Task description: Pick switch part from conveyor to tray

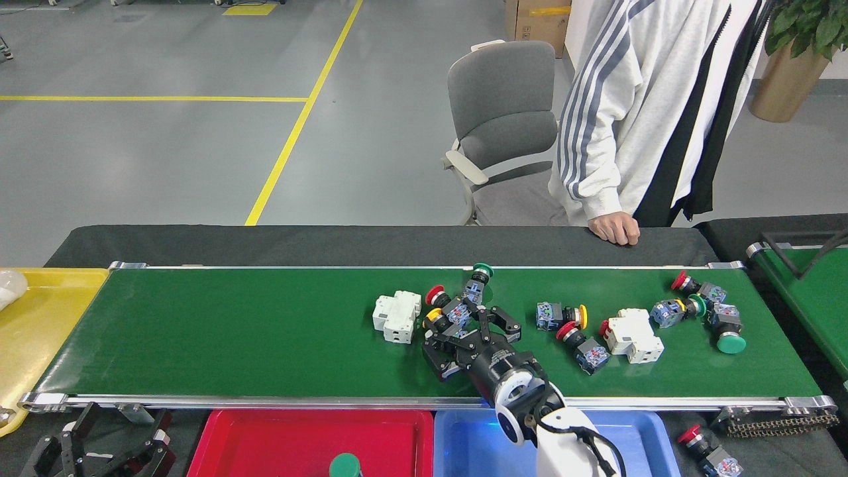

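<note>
Fingers (501, 320) of the right gripper (469, 332) closing, tips down at the belt, straddling a yellow-capped switch (437, 320); not clamped on it as far as can be seen. Left gripper (109, 445) low at the near left edge, off the belt, fingers apart, holding nothing.

Nearest row: red tray (265, 437) with a green cap (344, 466) showing at its front edge; blue tray (464, 434) just right of it, under the right arm. A loose red-capped switch (707, 450) lies on the dark table at far right.

On the conveyor (199, 331): white breaker block (397, 316) just left of the gripper. A red-capped switch (442, 301) and a green-capped switch (477, 283) crowd beside the yellow one, touching or nearly so. Further right, a yellow-capped (562, 315) and red-capped pair (582, 346), a second white block (633, 334), then three more switches (702, 305) near the right end.

Yellow tray (40, 318) off the belt's left end. Second narrower green belt (811, 291) at right.

Beyond: person's hand (615, 228) resting on the black table edge, grey chair (500, 126) behind.
</note>
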{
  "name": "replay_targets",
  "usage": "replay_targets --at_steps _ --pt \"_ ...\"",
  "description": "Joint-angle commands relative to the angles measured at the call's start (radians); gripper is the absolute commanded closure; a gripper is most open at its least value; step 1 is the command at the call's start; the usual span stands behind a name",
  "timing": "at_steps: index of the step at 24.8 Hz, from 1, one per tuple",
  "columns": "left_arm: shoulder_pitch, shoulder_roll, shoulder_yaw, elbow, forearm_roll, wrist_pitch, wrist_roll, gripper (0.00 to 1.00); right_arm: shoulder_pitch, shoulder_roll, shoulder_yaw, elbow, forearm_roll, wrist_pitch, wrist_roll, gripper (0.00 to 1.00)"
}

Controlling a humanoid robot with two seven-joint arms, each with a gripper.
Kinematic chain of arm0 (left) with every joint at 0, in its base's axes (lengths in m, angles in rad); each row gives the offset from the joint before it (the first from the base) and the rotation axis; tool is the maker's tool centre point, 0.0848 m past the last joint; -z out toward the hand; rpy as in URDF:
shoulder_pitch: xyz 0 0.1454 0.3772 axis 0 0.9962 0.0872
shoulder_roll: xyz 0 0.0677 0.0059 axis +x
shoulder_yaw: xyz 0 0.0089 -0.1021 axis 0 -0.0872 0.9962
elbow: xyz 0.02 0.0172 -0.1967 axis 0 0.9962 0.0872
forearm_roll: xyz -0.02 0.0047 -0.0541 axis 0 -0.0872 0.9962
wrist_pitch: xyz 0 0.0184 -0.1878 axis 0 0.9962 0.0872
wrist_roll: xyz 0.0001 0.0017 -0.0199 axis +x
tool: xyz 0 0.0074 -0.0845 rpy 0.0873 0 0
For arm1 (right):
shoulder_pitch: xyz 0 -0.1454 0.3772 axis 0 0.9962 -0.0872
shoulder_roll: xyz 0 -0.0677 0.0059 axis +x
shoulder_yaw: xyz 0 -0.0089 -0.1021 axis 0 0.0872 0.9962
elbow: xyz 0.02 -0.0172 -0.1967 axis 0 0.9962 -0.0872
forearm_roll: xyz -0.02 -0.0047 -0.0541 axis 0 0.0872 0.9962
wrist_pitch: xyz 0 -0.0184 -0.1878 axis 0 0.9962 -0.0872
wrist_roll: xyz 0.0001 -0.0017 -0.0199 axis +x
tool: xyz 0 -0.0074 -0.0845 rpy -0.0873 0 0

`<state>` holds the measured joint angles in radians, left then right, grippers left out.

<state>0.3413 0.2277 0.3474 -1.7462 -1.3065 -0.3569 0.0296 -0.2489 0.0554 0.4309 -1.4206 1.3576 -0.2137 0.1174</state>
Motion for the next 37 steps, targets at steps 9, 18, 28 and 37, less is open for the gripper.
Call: replay_targets --at_steps 9,18,28,37 --pt "-0.001 0.012 0.002 -0.015 0.001 -0.004 0.009 0.0 0.068 0.049 0.183 -0.11 -0.002 -0.233 -0.024 0.0" --pt "-0.127 0.004 -0.186 -0.023 -0.086 0.013 -0.004 0.0 0.517 0.07 -0.222 -0.339 -0.005 0.223 -0.245 0.05" --pt "-0.461 -0.307 -0.343 0.229 -0.401 0.073 -0.223 0.0 0.473 0.037 -0.23 -0.262 0.067 0.553 -0.309 0.06" --pt "-0.542 -0.291 -0.268 0.398 -0.399 0.156 -0.223 0.0 0.293 0.035 -0.15 -0.144 0.121 0.543 -0.13 0.06"
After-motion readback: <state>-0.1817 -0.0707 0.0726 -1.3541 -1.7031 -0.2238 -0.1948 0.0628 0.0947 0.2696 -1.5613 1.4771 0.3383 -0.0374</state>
